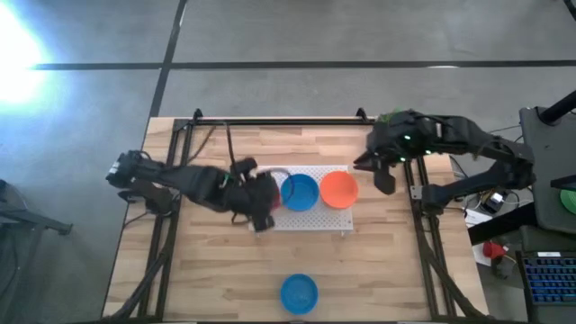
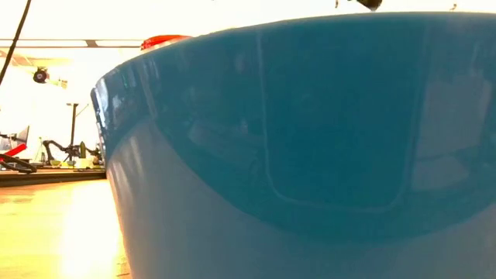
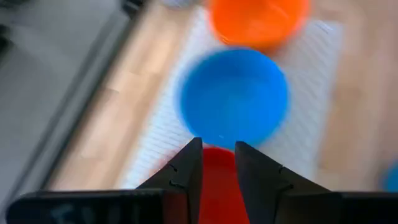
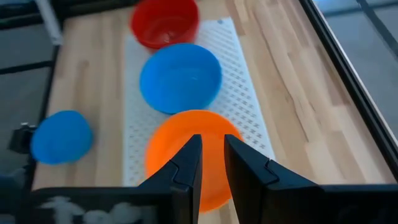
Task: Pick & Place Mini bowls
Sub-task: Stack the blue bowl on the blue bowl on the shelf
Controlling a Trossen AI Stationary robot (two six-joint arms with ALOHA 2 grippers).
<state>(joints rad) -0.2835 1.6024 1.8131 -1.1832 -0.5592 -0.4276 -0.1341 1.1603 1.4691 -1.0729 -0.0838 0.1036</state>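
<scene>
- Left gripper (image 3: 217,163): shown poised above the red bowl (image 3: 217,186), fingers parted by a narrow gap; nothing is seen clamped between them. The red bowl lies directly beneath the fingertips, with a blue bowl (image 3: 234,98) just ahead on the white perforated board (image 3: 314,81) and the orange bowl (image 3: 258,22) beyond that.
- Right gripper (image 4: 211,158): held high beside the orange bowl (image 4: 186,155), fingers narrowly parted and empty.
- Second blue bowl (image 1: 299,293): set apart on the bare wood, well clear of both grippers.
- Risk: the three bowls on the board sit nearly touching; a descent on the red rim may be judged likely to nudge the neighbouring blue bowl, or to skid the smooth shallow plastic aside.
- Surface: a pale wooden table (image 1: 378,270) framed by dark rails.
- Room: a grey concrete floor is seen around the table; equipment stands at the right.
</scene>
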